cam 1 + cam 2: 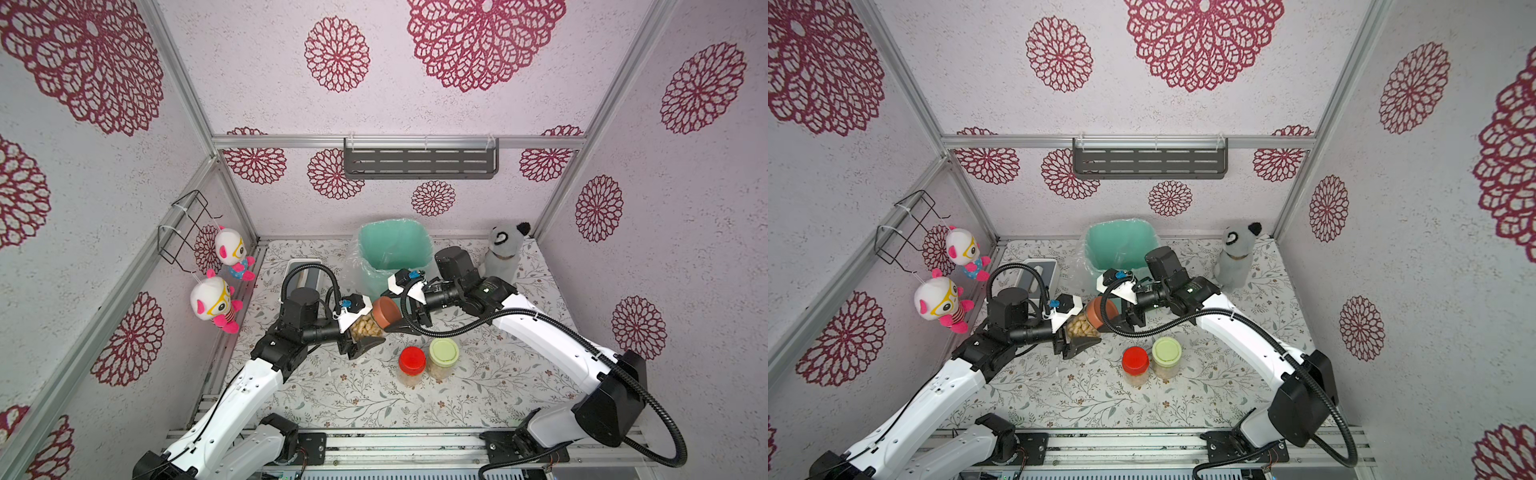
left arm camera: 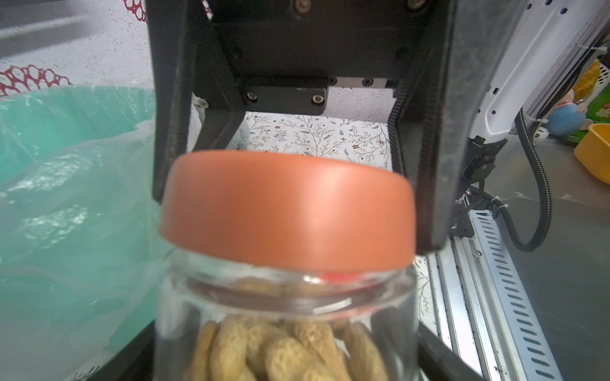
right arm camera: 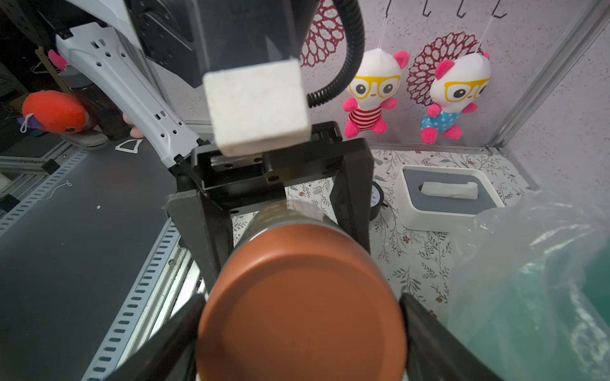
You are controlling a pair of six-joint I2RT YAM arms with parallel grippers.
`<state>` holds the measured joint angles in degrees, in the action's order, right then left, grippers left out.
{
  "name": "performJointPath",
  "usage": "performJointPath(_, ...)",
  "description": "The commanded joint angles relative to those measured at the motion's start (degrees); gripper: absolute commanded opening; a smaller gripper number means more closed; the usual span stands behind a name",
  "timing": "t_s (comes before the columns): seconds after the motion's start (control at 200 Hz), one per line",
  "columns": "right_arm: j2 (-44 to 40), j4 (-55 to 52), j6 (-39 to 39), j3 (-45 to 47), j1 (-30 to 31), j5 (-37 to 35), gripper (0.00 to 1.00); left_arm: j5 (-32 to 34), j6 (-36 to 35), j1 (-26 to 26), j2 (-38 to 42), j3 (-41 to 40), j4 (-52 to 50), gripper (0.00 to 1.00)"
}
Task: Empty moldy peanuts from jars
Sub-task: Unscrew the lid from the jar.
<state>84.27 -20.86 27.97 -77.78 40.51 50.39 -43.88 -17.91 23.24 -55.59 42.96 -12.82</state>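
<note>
Your floral-print desk sits inside walls papered with red rosettes. Your left end effector is clamped around the glass body of the brown-lidded jar. It holds the jar tipped nearly onto its side above the desk, with moldy peanuts heaped inside. Your right end effector meets it from 3 o'clock, its fingers set wide and pinching the brown lid, which sits on the jar's mouth. The mint-green bin stands at 12 o'clock of that jar. The red-lidded jar and green-lidded jar stand upright just beside each other toward 4 o'clock, lids on.
</note>
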Motion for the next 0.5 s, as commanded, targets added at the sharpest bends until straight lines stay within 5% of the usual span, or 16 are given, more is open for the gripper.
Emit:
performJointPath(0.0, -0.74, 1.78, -1.58, -1.57, -2.02, 0.85, 0.49, -0.38, -0.11, -0.88, 0.61, 1.42, 0.38, 0.0)
performJointPath(0.18, -1.9, 7.06, -7.18, 0.61, -1.67, -0.72, 0.85, -0.07, -0.05, -0.84, 0.42, 1.25, 1.02, 0.0)
performJointPath(0.335, -2.16, 9.23, -9.69, 1.01, -1.1, -1.5, 0.98, -0.2, 0.6, -0.86, -0.1, 1.01, 1.8, 0.0)
performJointPath(0.495, -1.82, 10.22, -11.23, 1.15, -0.44, -1.7, 0.99, -0.16, 1.18, -0.88, -0.43, 0.79, 3.03, 0.0)
